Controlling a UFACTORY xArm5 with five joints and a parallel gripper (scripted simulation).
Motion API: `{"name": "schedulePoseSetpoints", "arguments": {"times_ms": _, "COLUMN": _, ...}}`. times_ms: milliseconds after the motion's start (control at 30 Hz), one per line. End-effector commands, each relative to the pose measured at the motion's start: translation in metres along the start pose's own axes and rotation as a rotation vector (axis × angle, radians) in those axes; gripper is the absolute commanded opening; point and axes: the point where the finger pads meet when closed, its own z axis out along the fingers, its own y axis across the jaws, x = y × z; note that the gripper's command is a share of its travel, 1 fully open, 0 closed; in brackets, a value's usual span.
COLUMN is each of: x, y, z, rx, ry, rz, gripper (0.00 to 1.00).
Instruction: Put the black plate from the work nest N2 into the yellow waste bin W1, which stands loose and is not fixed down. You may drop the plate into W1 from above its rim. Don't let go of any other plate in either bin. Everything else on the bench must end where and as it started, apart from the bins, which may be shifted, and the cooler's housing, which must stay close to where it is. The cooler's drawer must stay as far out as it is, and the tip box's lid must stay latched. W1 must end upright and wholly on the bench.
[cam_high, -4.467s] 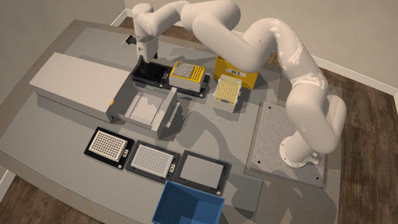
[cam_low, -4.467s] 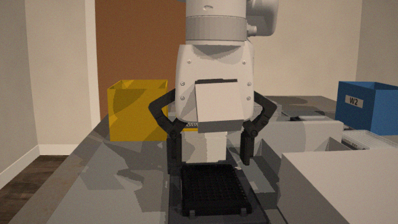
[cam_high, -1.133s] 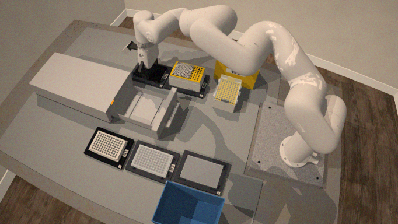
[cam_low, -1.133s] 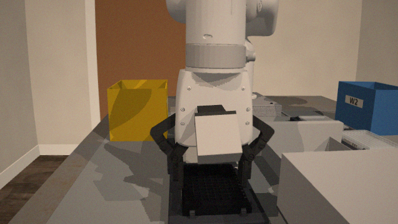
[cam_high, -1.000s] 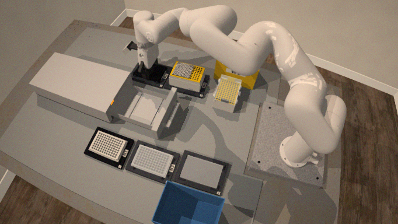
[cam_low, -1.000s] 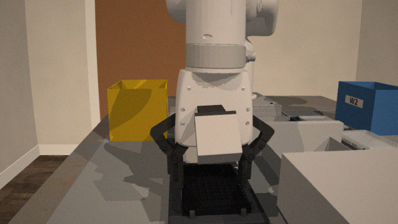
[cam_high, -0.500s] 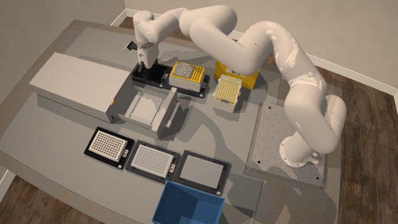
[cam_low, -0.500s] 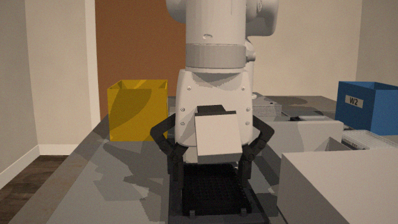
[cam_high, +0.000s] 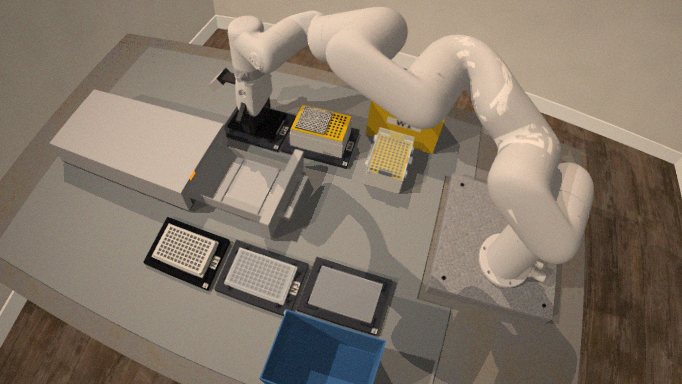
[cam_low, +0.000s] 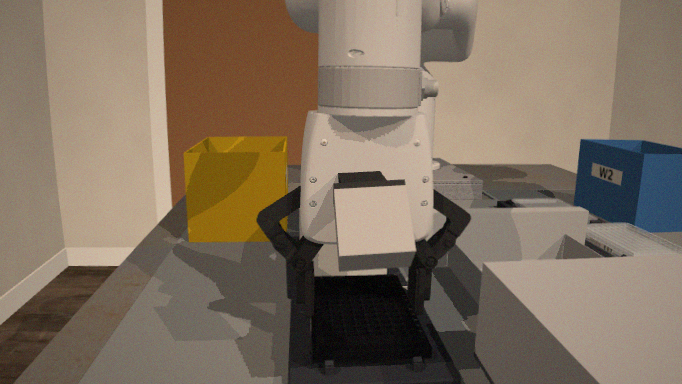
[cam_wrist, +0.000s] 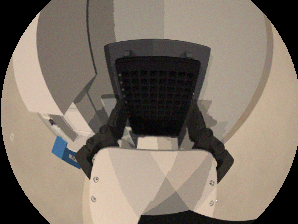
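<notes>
The black plate (cam_high: 261, 124) is held just above its dark work nest at the back of the bench, next to the cooler housing; it also shows in the exterior view (cam_low: 364, 320) and in the wrist view (cam_wrist: 157, 90). My gripper (cam_low: 361, 292) is down over the plate with a finger on each long side, shut on it. In the top view the gripper (cam_high: 252, 112) hides part of the plate. The plate hangs level just above the nest. The yellow waste bin W1 (cam_high: 405, 126) stands upright at the back right; it also shows in the exterior view (cam_low: 235, 189).
The cooler housing (cam_high: 135, 145) with its drawer (cam_high: 260, 187) out lies left of the nest. A yellow tip box (cam_high: 320, 130) and a yellow rack (cam_high: 390, 157) stand between nest and W1. Three nests line the front (cam_high: 186, 250), beside blue bin W2 (cam_high: 322, 352).
</notes>
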Motion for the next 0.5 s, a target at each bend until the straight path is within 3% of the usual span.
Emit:
{"name": "schedulePoseSetpoints", "arguments": {"times_ms": 0, "x": 0.0016, "y": 0.0005, "z": -0.0051, "rx": -0.001, "ry": 0.005, "rz": 0.000, "gripper": 0.00}}
{"name": "schedulePoseSetpoints", "arguments": {"times_ms": 467, "x": 0.0015, "y": 0.0005, "z": -0.0131, "rx": -0.001, "ry": 0.005, "rz": 0.000, "gripper": 0.00}}
